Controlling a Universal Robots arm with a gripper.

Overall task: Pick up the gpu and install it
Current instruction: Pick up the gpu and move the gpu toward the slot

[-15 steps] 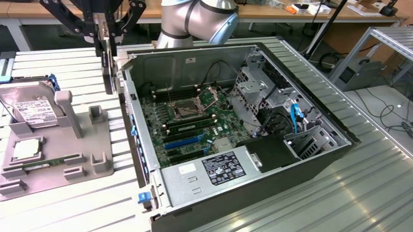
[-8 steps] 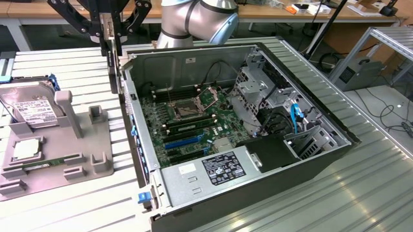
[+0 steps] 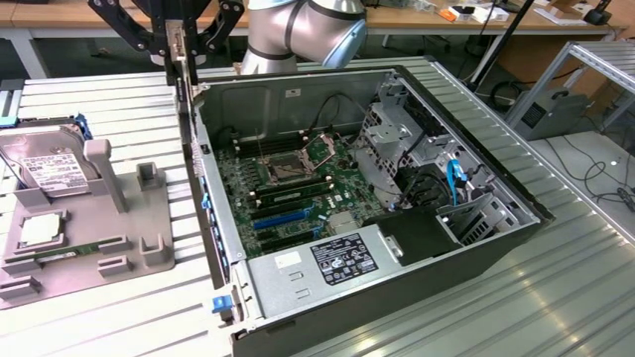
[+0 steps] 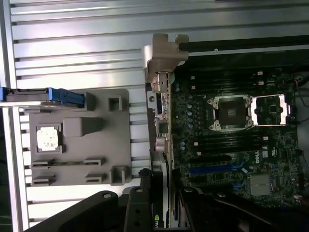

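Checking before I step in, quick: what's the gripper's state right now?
Gripper: closed, holding the gpu upright at the edge of the open computer case.

White lettering on the motherboard (image 4: 227, 145) read DELL, turned sideways. The gpu (image 4: 159, 125) carried a small green logo near its held end, wording illegible. Labels on the power supply (image 3: 317, 264) and hard drive (image 3: 44, 167) bore print too small to read.

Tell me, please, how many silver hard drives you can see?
1. The silver boxy hard drive with a white label stands on the grey plastic holder at the exterior view's left; others may be hidden inside the open black computer case.
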